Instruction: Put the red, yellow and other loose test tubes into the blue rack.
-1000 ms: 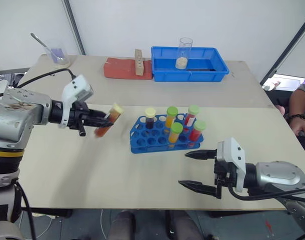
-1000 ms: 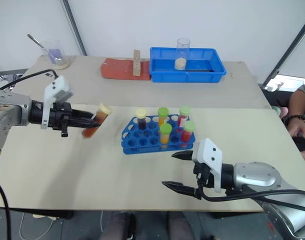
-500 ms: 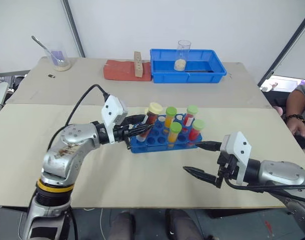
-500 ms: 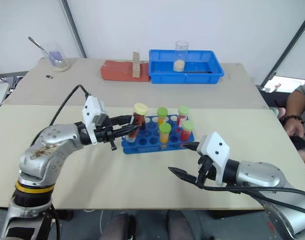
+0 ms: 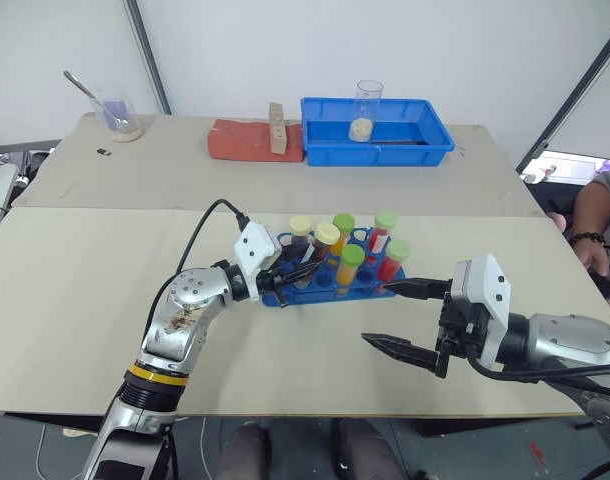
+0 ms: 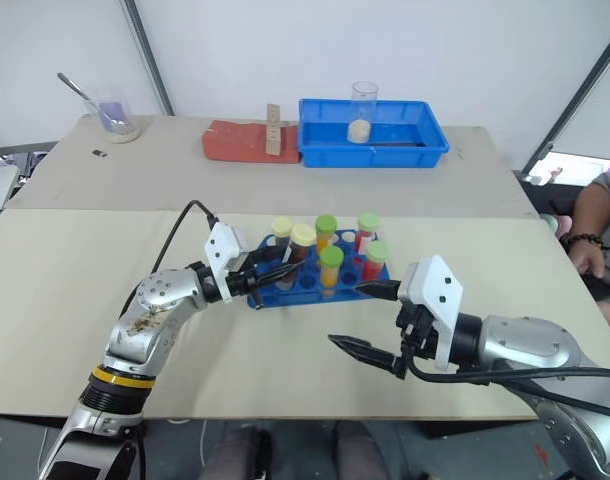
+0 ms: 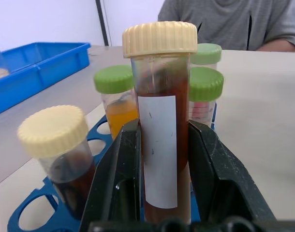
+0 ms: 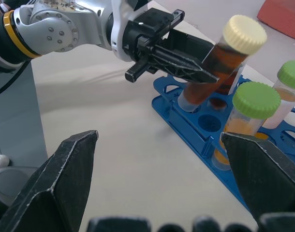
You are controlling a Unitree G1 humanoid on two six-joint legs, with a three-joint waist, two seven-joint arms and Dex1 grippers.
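The blue rack (image 5: 315, 293) stands mid-table with several capped tubes upright in it: green caps (image 5: 352, 256) over orange or red liquid, and one cream cap (image 5: 300, 225) over dark liquid. My left gripper (image 5: 300, 268) is shut on a cream-capped tube of dark red-brown liquid (image 5: 320, 247). That tube (image 7: 162, 121) leans over the rack's left part, its lower end down at a hole (image 8: 186, 104). Just off the rack's near right corner, my right gripper (image 5: 371, 313) is open with nothing between its fingers (image 8: 72, 169).
At the far edge stand a blue bin (image 5: 425, 140) holding a clear beaker (image 5: 365, 105), a red block (image 5: 245, 140) with a wooden piece (image 5: 277, 128), and a beaker with a spoon (image 5: 120, 112). A person's arm (image 5: 595, 215) shows at the right.
My left gripper has carried the cream-capped tube rightward and down from the open table to the rack's left part. The right gripper stayed open in about the same place.
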